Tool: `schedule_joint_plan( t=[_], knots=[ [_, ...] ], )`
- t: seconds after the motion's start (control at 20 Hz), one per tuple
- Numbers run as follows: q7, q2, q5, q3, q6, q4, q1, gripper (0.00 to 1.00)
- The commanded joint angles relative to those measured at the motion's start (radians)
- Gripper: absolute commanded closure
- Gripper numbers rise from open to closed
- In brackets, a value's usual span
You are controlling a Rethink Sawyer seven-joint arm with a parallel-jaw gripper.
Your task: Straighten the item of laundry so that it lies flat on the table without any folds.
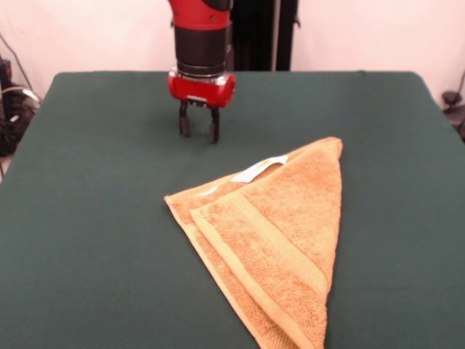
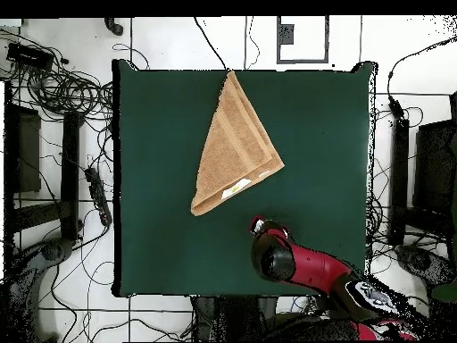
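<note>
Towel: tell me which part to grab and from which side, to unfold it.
Grip the top layer's free corner of the towel, which lies folded into a triangle, coming straight down from above. That corner lies offset from the layer beneath, so the open tool could probably pinch it alone.

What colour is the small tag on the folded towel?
White. The tag lies at the towel's open edge nearest the gripper; the front view shows it best.

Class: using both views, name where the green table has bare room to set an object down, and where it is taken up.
In the front view, bare table runs from the towel to the left edge; another strip lies between towel and right edge. The gripper, open, hangs over the far middle. The towel fills the centre to the near edge.
</note>
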Motion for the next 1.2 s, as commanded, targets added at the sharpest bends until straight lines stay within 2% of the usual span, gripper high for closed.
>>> schedule_joint_plan(
  t=[0.05, 0.1, 0.4, 0.55, 0.9, 1.2],
  knots=[
    [0.17, 0.013, 0.065, 0.031, 0.009, -0.047, 0.069, 0.0],
    [0.178, -0.012, 0.074, 0.028, 0.008, -0.044, 0.078, 0.0],
    [0.154, -0.169, 0.134, 0.031, 0.22, -0.057, 0.136, 0.0],
    [0.125, -0.205, 0.145, 0.028, 0.304, -0.091, 0.159, 0.0],
    [0.097, -0.158, 0.156, 0.062, 0.391, -0.197, 0.168, 0.0],
    [0.094, -0.054, 0.129, 0.074, 0.34, -0.274, 0.166, 0.0]
  ],
)
